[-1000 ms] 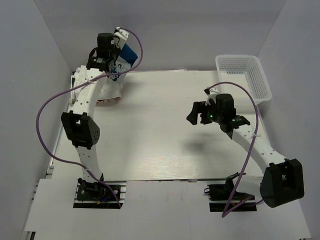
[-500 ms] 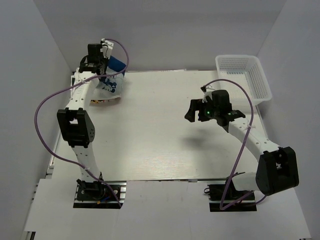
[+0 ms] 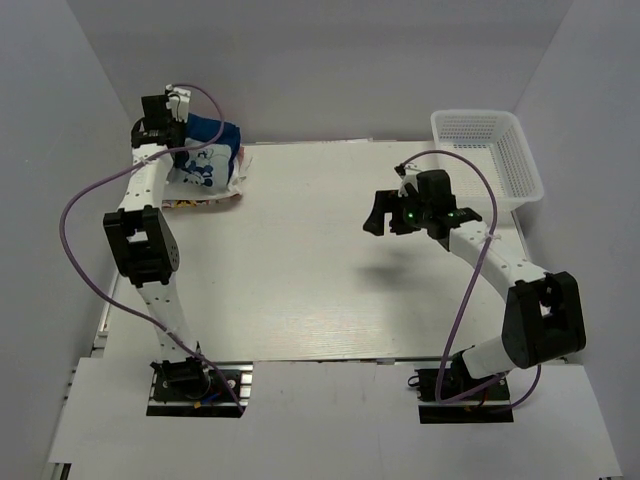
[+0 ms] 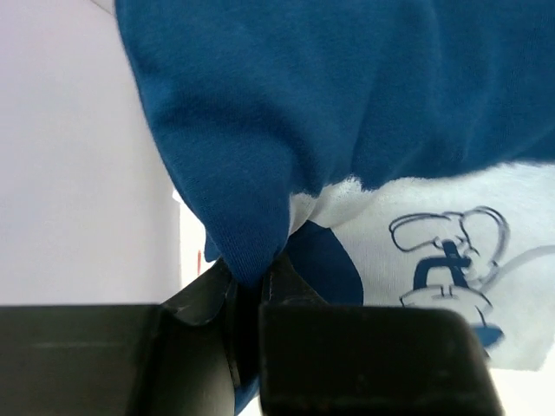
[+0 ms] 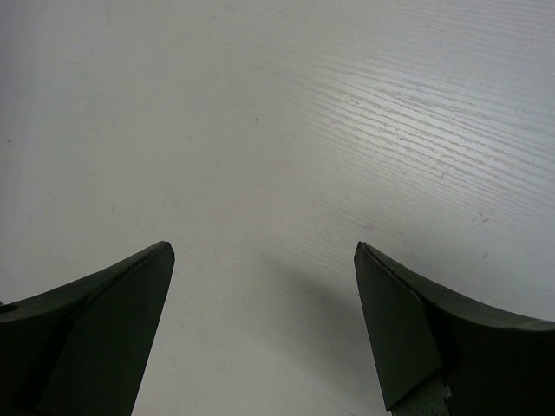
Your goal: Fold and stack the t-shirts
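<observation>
The navy blue t-shirt (image 3: 208, 148) with its white cartoon print hangs bunched at the table's far left corner, and its lower part rests on a low pile of pale and pink cloth (image 3: 212, 198). My left gripper (image 3: 180, 135) is shut on a fold of it. In the left wrist view the navy fold (image 4: 251, 217) is pinched between the dark jaws of the left gripper (image 4: 251, 276), with the print (image 4: 434, 260) to the right. My right gripper (image 3: 378, 215) hovers open over the bare table right of centre. In the right wrist view the right gripper (image 5: 264, 251) has only tabletop between its fingers.
A white plastic mesh basket (image 3: 522, 160) stands at the far right edge of the table (image 3: 300, 270). Grey walls close in the left, back and right sides. A purple cable loops off each arm.
My left arm has swung left and lower, carrying the navy t-shirt down onto the pile in the corner. My right gripper has drifted slightly left and stays open.
</observation>
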Tool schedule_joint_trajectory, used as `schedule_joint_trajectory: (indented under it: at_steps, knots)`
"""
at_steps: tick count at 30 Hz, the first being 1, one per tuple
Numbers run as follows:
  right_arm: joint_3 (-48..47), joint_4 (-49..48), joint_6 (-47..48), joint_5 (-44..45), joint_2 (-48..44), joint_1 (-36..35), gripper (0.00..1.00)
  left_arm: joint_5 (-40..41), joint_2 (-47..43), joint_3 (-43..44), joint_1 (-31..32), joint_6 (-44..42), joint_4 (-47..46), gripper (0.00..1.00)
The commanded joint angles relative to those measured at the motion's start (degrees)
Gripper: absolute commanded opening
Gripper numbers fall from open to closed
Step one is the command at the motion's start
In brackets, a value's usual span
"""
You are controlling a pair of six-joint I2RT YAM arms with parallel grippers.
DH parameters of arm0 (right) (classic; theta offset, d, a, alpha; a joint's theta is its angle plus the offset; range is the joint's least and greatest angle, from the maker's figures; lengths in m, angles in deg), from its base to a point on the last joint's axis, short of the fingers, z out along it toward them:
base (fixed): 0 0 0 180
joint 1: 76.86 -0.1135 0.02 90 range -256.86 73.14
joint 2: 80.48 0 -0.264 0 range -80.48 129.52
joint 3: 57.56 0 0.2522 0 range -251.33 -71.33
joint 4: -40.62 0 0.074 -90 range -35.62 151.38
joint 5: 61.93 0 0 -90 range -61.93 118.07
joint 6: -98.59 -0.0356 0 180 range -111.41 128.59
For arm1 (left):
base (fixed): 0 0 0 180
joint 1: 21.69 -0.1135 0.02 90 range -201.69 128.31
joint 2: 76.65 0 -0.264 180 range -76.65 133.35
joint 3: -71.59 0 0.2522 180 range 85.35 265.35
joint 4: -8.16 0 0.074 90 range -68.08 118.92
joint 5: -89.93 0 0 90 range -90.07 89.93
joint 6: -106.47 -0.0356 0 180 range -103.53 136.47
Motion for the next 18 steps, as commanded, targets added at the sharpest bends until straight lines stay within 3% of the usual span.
schedule_joint_trajectory:
  at_steps: [1,7,8,9,10,12,15,18]
  knots:
    - [-3.50,0.02,-0.32,-1.38,0.40,-0.02,0.90,-3.05,1.78,2.09,-0.79,0.89,-0.93,0.00]
    - [-4.73,0.73,-0.50,-1.11,1.28,-0.20,0.90,-0.59,5.73,6.03,-3.24,4.05,0.39,0.00]
    - [-4.64,0.73,-0.58,-1.03,1.37,-0.03,0.90,-0.59,6.35,6.65,-3.25,4.06,0.39,0.02]
    - [-4.73,0.73,-0.67,-0.76,1.55,-0.02,0.90,-1.20,6.35,7.35,-3.95,4.67,1.35,0.15]
    - [-4.99,0.64,-0.67,-0.85,1.72,-0.02,0.90,-1.90,6.35,7.36,-3.95,5.20,1.36,0.20]
    - [-5.17,0.64,-0.85,-1.02,2.33,-0.11,0.90,-2.43,5.83,6.74,-4.57,5.20,1.97,0.20]
    - [-5.17,0.20,-1.29,-1.90,2.78,-0.11,0.90,-1.82,4.51,5.69,-5.18,7.57,1.97,0.00]
    - [-4.82,-0.15,-0.85,-2.43,2.78,-0.20,0.90,-2.86,1.97,2.80,-6.33,9.94,-0.04,0.00]
